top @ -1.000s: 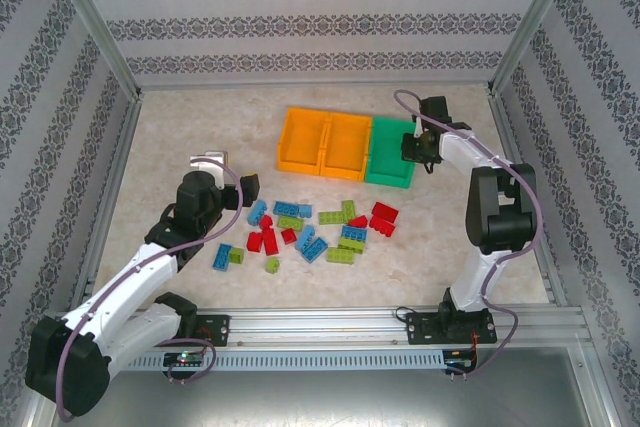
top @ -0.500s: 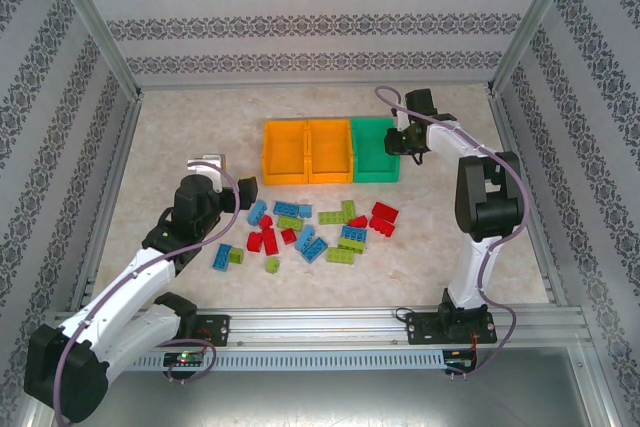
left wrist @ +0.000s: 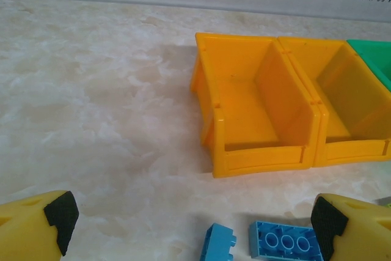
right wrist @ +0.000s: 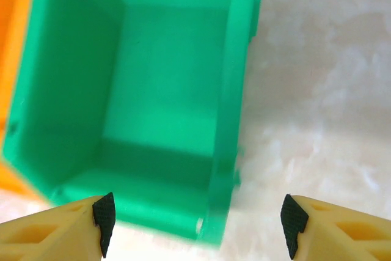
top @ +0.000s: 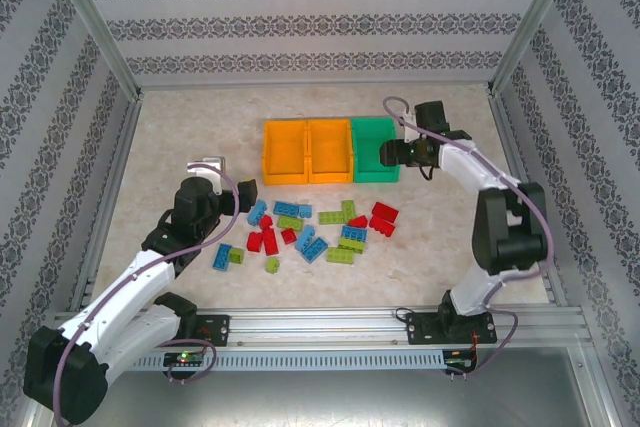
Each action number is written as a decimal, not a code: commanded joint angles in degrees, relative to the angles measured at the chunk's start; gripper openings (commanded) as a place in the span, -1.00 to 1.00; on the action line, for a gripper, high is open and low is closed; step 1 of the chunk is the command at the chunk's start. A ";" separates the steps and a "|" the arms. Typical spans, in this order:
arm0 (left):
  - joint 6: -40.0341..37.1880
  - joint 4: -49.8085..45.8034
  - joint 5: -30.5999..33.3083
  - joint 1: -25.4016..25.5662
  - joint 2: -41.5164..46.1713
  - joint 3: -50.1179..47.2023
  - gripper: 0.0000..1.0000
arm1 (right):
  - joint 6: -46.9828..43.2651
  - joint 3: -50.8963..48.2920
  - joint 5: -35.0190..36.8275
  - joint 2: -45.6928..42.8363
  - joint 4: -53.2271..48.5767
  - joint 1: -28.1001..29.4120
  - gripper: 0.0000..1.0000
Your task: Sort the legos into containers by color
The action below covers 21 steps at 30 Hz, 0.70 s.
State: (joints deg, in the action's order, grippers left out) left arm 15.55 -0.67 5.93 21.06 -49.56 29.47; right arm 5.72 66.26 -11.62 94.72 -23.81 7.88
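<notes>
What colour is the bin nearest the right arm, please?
Green; that bin shows best in the right wrist view.

A pale, cream-marbled tabletop (top: 180, 127) takes up the centre of the top view, evenly lit with only soft shadows. White walls (top: 320, 7) banded with dark grey damask stripes enclose it at the back and both sides. Slanted aluminium posts (top: 95, 27) rise in the upper corners. A slotted aluminium rail (top: 320, 322) runs along the lower edge, with a grey metal sheet (top: 330, 397) below it.

The marbled table (top: 190, 127) carries three joined containers (top: 330, 152) and scattered legos (top: 311, 246).
</notes>
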 commanded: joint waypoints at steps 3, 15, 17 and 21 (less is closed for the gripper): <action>2.15 1.43 -3.26 1.02 -0.55 -0.18 0.99 | 4.62 -11.09 -0.05 -8.68 -3.50 3.89 0.51; 3.63 2.60 -6.57 1.22 -2.95 0.69 0.99 | 9.24 -20.22 5.96 -18.82 -11.25 15.94 0.51; 3.85 2.52 -6.63 1.28 -2.92 0.71 0.99 | 10.32 -21.18 4.47 -18.86 -11.22 16.42 0.49; 4.09 2.58 -6.63 1.27 -2.67 0.58 0.99 | 12.07 -22.62 5.99 -18.34 -10.36 17.96 0.49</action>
State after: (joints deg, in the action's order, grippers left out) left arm 18.52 -0.45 0.03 21.43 -52.58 29.43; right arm 15.35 44.66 -7.79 76.53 -32.77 24.82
